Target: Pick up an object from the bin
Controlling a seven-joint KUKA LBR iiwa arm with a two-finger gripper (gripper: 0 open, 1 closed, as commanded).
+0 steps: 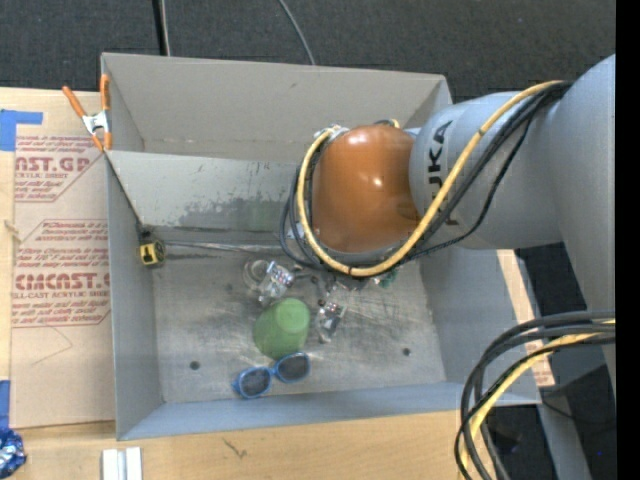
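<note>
1. Camera view, looking down into the grey metal bin [300,408]; the arm [520,168] comes in from the right, and its big orange cover [360,193] sits right over the pincer [300,300], with yellow and black cables [305,183] looped round that cover.
2. The pincer is low over the bin floor; its two metal fingers [272,281] poke out from under the orange cover and stand apart, one tip off to the pincer's upper left, the other to its lower right; nothing looks clamped between them as far as I can see.
3. The thing it's over is a green cup [282,330], tipped with its base up; it lies just on the near side of the pincer, towards the bin's front wall, with its top edge poking up into the gap between the two tips; can't honestly tell if either tip is touching it, they're that close.
4. A pair of blue sunglasses [272,374] lies flat on the floor on that same near side, just past the green cup and right up against its lower edge; so further from the pincer than the cup, and close to the front wall.
</note>
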